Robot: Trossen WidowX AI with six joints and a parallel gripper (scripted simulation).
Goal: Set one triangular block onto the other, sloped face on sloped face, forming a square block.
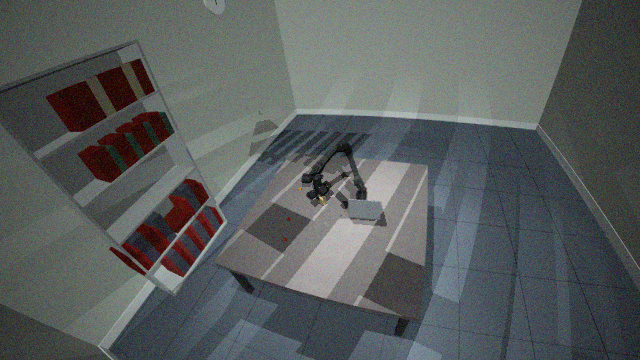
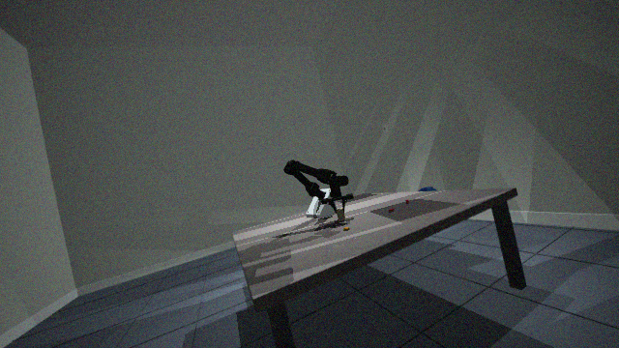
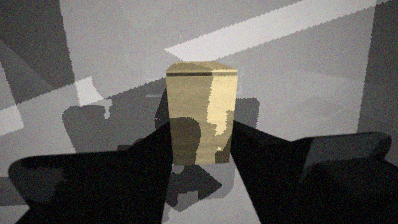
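A tan wooden block (image 3: 200,110) (image 1: 322,200) (image 2: 341,216) is between the fingers of my gripper (image 3: 199,125) (image 1: 320,197) (image 2: 340,208), which is shut on it. In the wrist view its broad face is toward the camera. A second tan surface (image 3: 200,66), likely the other triangular block, shows just beyond the held block's far edge, past a thin dark line. The two look nearly lined up side to side. The sloped faces are hidden, and I cannot tell whether they touch. In the top and exterior views the tan shape is low over the table (image 1: 310,270) (image 2: 329,256), too small to separate into two blocks.
A pale grey panel-like box (image 1: 365,209) (image 2: 315,206) stands beside the arm's base. A small orange object (image 1: 300,189) (image 2: 346,228) lies near the gripper. Two small red objects (image 1: 288,219) (image 1: 285,239) (image 2: 407,201) (image 2: 391,210) lie farther off on the table. Shadows stripe the tabletop.
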